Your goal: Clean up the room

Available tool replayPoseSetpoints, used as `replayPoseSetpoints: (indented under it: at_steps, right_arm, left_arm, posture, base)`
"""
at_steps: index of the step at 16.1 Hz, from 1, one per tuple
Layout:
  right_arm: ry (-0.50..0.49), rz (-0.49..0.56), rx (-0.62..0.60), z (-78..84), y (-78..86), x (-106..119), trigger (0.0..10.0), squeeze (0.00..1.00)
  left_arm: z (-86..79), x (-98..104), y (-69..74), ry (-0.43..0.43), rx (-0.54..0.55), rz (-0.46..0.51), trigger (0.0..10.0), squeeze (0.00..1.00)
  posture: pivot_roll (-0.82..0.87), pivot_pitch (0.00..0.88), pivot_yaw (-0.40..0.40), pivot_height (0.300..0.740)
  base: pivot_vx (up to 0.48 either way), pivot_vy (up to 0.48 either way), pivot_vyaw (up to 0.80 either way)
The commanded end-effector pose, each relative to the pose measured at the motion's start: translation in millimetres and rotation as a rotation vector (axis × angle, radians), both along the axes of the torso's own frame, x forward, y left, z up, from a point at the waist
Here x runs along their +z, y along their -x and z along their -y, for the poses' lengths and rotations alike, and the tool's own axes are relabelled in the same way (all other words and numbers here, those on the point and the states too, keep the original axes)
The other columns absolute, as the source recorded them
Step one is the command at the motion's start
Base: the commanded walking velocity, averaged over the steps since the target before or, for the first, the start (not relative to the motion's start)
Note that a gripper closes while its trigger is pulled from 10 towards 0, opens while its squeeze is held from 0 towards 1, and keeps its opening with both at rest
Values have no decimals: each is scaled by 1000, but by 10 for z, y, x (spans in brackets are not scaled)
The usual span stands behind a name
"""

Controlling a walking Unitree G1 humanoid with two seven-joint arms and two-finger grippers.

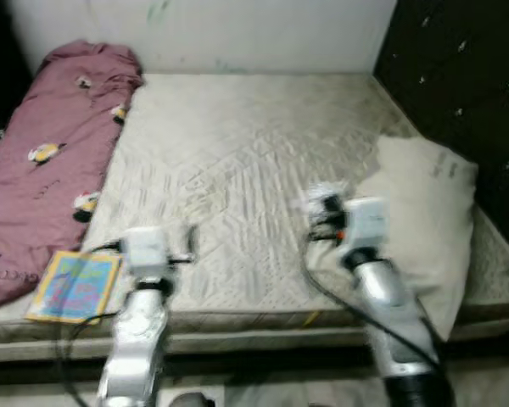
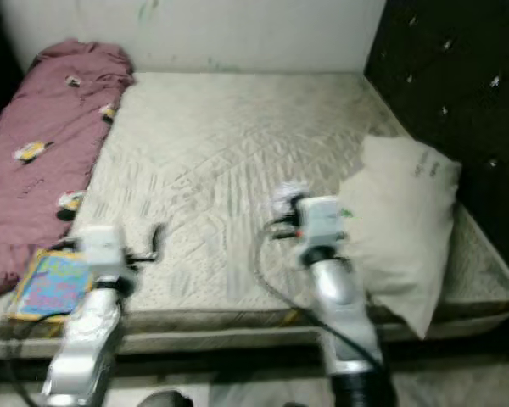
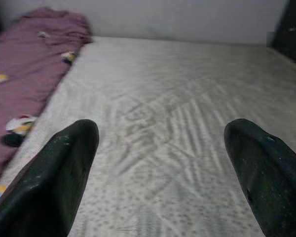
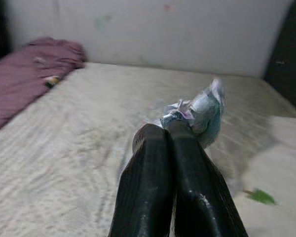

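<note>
- Right wrist view has the right gripper [image 4: 173, 129] with its fingers pressed together on a crumpled wrapper [image 4: 200, 111], lifted over the mattress [image 1: 263, 170], so one scrap looks collected but not binned.
- Left gripper [image 3: 160, 133] hovers spread and empty above the near mattress.
- Likely left: the book [image 1: 75, 284] at the near left edge, the pink blanket [image 1: 51, 144] heaped along the left, and the pillow [image 1: 424, 212] on the right.

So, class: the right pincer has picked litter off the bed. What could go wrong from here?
1. The right pincer grips the wrapper only by an edge, so it may slip back onto the mattress.
2. The open left pincer hangs well above the mattress but might snag it if lowered too far.
</note>
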State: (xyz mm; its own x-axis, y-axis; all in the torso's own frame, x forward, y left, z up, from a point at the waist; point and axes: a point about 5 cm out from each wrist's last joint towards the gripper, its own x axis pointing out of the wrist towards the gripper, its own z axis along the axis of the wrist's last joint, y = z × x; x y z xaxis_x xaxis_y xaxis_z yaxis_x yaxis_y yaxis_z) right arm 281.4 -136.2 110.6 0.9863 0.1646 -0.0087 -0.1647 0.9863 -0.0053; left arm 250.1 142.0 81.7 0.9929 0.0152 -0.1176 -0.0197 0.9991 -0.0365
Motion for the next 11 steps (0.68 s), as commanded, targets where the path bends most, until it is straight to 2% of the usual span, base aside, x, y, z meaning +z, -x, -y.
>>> replayPoseSetpoints:
  at_steps: [1,10,11]
  right_arm:
    - [-9,4,23,-84,-22,25,10000,0]
    - [11,-26,27,-69,20,-47,10000,0]
    - [13,-29,28,-69,24,-52,10000,0]
  left_arm:
    - [-104,-28,13,-17,33,-13,10000,0]
    - [-105,-37,34,-7,38,-16,10000,0]
    - [-103,-36,36,-7,36,-15,10000,0]
  posture:
    - [-7,0,-14,740]
    - [-13,0,-15,740]
    - [-12,0,-16,740]
  base:
    - [0,382,0]
    - [0,383,0]
    - [0,0,0]
